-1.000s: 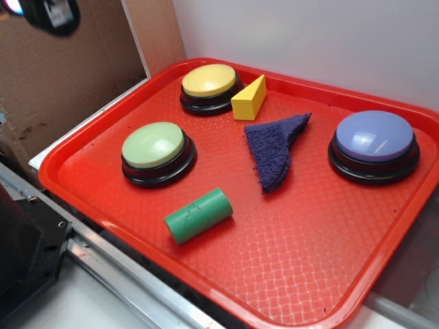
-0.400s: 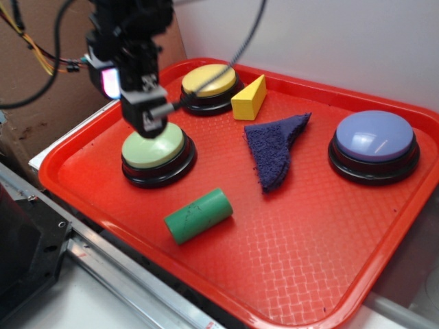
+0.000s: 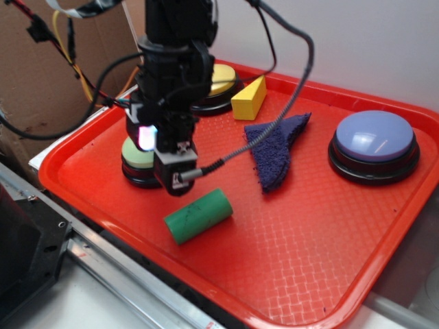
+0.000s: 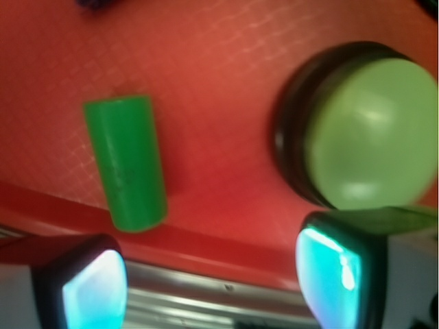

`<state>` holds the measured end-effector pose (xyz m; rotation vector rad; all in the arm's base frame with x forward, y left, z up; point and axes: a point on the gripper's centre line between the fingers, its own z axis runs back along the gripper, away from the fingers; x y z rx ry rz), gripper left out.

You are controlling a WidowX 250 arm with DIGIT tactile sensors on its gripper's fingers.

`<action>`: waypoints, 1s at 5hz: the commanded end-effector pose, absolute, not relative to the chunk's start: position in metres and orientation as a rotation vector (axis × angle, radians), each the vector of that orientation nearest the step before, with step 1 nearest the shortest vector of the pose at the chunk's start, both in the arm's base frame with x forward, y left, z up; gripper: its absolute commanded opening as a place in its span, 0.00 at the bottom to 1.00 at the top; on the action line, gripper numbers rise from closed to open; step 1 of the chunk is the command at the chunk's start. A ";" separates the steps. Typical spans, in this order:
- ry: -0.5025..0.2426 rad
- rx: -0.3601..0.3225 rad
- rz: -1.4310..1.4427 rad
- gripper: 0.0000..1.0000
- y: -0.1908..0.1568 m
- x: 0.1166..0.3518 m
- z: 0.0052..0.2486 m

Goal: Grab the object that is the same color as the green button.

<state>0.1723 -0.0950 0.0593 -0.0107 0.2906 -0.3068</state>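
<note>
Red plastic tray: glossy, with a fine diamond-embossed texture. Green cylinder: matte, faintly dark-scuffed. Green button: smooth dome with a soft sheen on a shiny black plastic base. Purple cloth: rough, nubbly pile. Yellow wedge: smooth, painted look. My claw: finger pads glossy, glaring pale blue.

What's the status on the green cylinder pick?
End effector open, empty, above tray between green button and green cylinder. Cylinder lying flat, untouched. Nothing blocking it.

Green cylinder, red waffle-textured tray
</note>
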 end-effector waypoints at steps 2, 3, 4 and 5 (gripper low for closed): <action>0.347 -0.045 -0.427 1.00 -0.122 0.161 0.021; 0.388 -0.047 -0.408 1.00 -0.116 0.158 0.008; 0.403 -0.047 -0.398 0.00 -0.114 0.155 -0.001; 0.372 -0.060 -0.384 0.00 -0.110 0.155 0.009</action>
